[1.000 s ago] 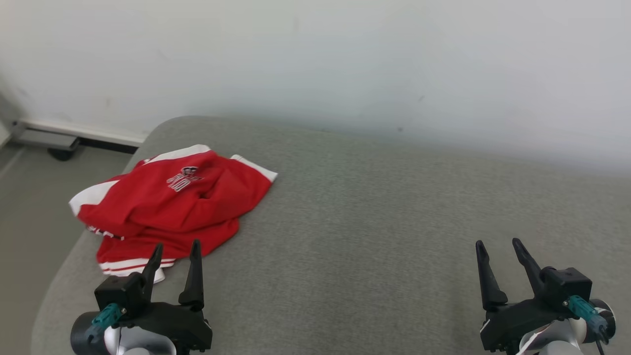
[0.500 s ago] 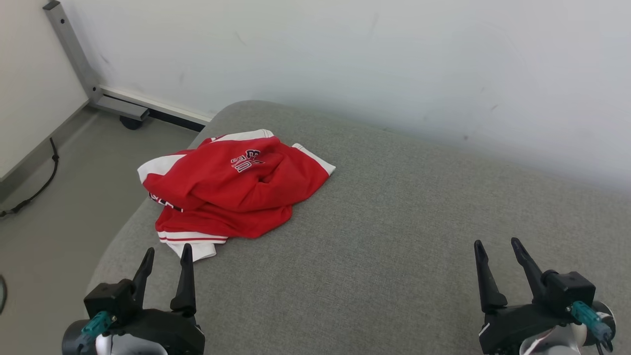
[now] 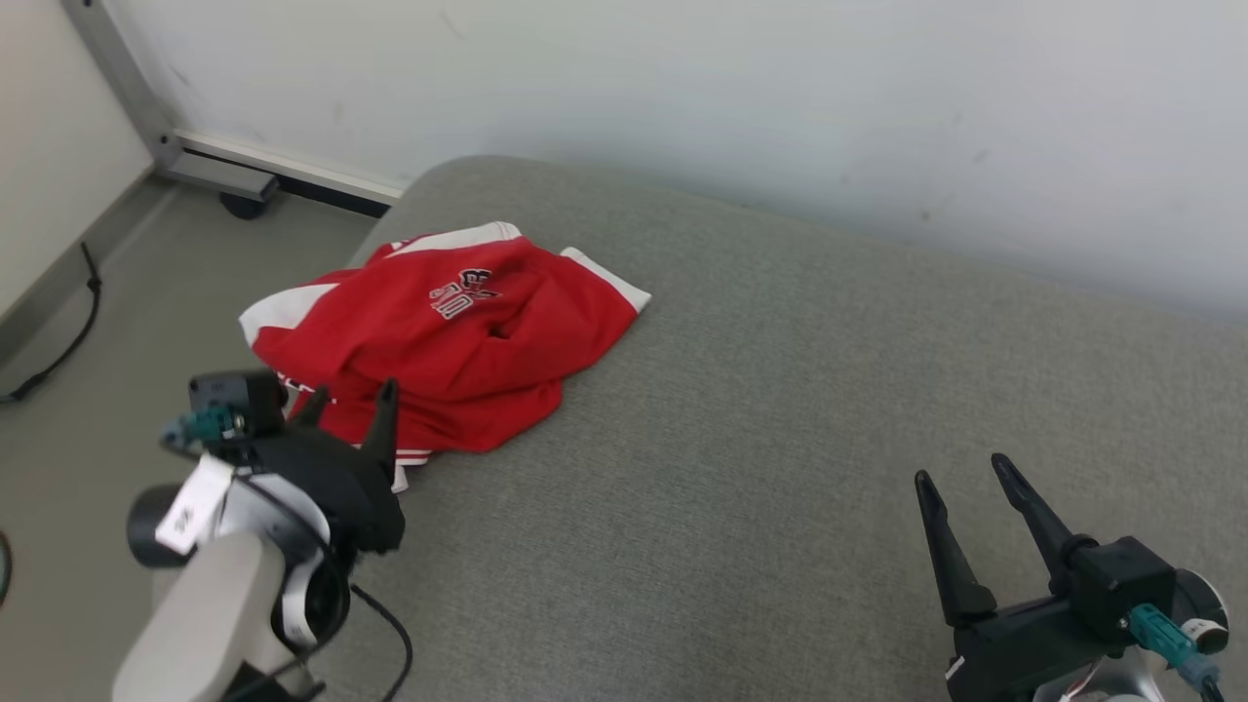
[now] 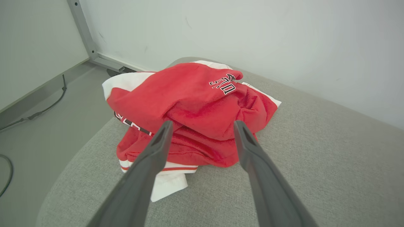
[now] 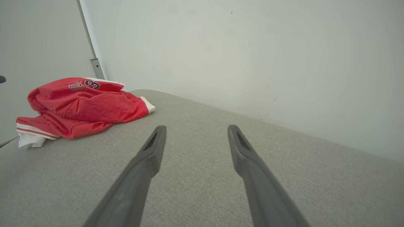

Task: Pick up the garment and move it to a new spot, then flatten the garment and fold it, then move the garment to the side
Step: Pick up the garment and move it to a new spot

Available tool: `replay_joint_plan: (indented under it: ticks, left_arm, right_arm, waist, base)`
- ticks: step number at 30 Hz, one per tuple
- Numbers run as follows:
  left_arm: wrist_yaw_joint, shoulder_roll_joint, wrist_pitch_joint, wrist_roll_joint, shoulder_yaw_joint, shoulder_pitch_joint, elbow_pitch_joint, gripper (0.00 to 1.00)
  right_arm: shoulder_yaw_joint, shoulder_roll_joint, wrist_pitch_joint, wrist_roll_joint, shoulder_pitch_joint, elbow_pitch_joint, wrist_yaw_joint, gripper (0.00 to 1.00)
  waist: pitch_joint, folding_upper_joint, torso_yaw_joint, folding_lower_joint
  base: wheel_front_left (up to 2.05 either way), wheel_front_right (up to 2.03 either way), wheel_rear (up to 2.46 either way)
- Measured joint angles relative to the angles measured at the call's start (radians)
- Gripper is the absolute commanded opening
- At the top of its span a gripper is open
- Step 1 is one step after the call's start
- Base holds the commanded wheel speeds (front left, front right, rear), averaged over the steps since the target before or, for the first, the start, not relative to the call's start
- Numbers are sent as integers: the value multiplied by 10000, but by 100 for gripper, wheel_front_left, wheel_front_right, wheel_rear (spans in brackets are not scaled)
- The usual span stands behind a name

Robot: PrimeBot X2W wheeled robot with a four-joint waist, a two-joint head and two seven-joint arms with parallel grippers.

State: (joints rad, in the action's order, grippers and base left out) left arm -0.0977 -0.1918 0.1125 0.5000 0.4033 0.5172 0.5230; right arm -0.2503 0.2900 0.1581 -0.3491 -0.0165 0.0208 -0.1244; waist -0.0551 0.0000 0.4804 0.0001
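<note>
A red garment [image 3: 444, 336] with white trim and dark lettering lies crumpled at the far left corner of the grey cushioned surface [image 3: 780, 439]. My left gripper [image 3: 349, 405] hovers open just in front of the heap's near edge, fingers pointing at it. Seen from the left wrist, the garment [image 4: 192, 107] sits just beyond the spread fingertips [image 4: 165, 126], nothing between them. My right gripper [image 3: 960, 473] stands open at the lower right, far from the cloth. In the right wrist view the garment [image 5: 82, 104] lies far off to the left.
A white wall [image 3: 682, 97] runs behind the surface. Left of the surface the floor [image 3: 127, 283] drops away, with a metal frame leg and caster [image 3: 229, 190] and a dark cable [image 3: 68, 341]. The surface's rounded left edge lies close to the garment.
My left arm has reached forward to the garment's near edge. The head camera has shifted a little. The right gripper has moved too.
</note>
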Motion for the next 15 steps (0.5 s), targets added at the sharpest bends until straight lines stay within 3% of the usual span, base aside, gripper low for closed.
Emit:
replay_joint_plan:
  ticks: [15]
  left_arm:
    - [-92, -1206, 2830, -890, 21, 2399, 1862, 100]
  right_arm:
    - [387, 706, -1440, 625, -4, -2320, -2, 100]
  waist:
    - [-1577, 0, -1489, 1]
  base:
    - [0, 0, 0]
